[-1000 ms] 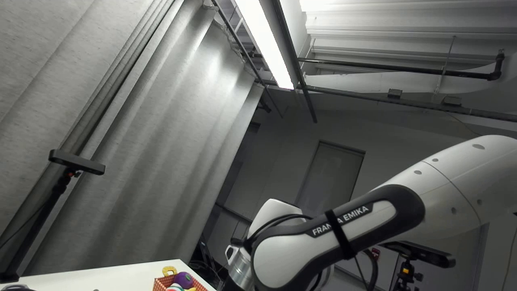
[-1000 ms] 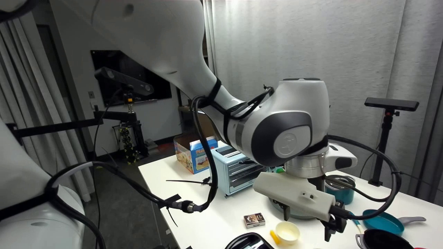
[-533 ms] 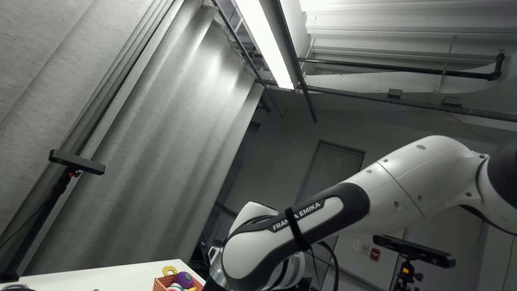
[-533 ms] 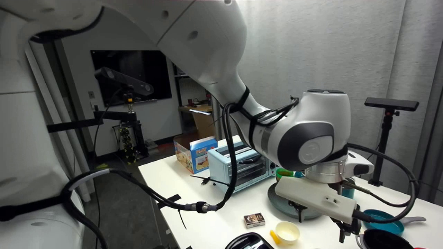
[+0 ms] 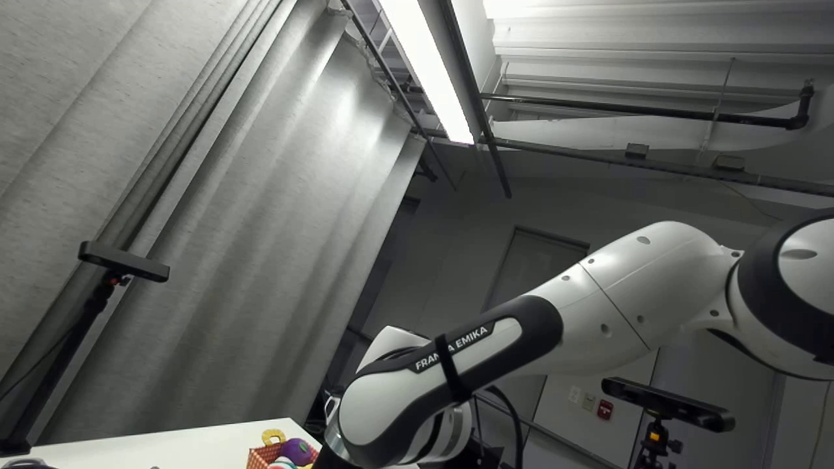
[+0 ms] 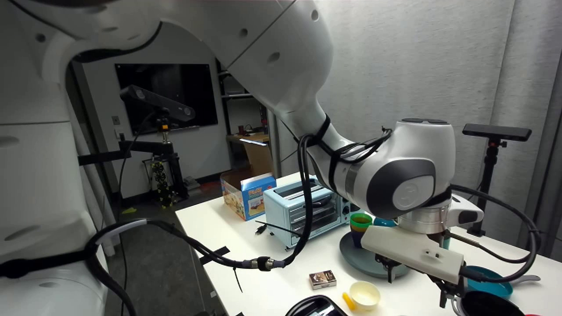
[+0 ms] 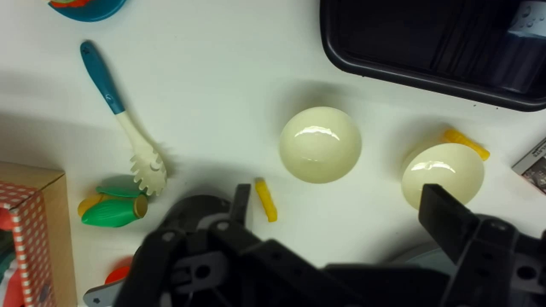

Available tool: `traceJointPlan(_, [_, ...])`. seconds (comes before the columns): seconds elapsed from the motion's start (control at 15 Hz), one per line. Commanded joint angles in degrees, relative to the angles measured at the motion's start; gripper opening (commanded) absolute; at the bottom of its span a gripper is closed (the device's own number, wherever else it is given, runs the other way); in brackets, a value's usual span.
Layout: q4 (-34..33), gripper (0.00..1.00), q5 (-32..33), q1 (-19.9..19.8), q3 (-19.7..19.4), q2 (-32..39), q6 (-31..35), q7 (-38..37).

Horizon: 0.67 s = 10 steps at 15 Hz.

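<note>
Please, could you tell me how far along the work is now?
Done: nothing I can confirm; both bowls look empty. In hand: nothing; the gripper hangs open above the table. Left: probably at least a grasp, since bowls and yellow pieces all rest unheld.

White table point(image 6: 272, 287) carries toaster oven point(image 6: 325, 215), cream bowls point(image 7: 320, 145), pasta server point(image 7: 131, 130).

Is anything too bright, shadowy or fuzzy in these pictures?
Wrist view: glare shines in the middle bowl and right bowl, a soft shadow falls beside the spoon, and the gripper looks slightly fuzzy. An exterior view: the ceiling lamp glows plain white.
</note>
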State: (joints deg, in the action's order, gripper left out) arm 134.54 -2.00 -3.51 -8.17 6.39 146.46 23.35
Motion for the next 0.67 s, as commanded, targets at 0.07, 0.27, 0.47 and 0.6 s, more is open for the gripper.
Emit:
traceJointPlan(0.07, [-0.18,1.0,-0.48,-1.98,1.48,0.31,-0.17,0.18])
traceJointPlan(0.27, [-1.71,1.0,0.71,-3.01,0.54,2.79,0.54,-1.5])
traceJointPlan(0.47, [-3.78,1.0,-1.01,-5.02,0.59,5.52,0.86,-0.23])
traceJointPlan(0.6, [-5.46,1.0,-1.67,-6.3,0.99,7.32,0.74,0.68])
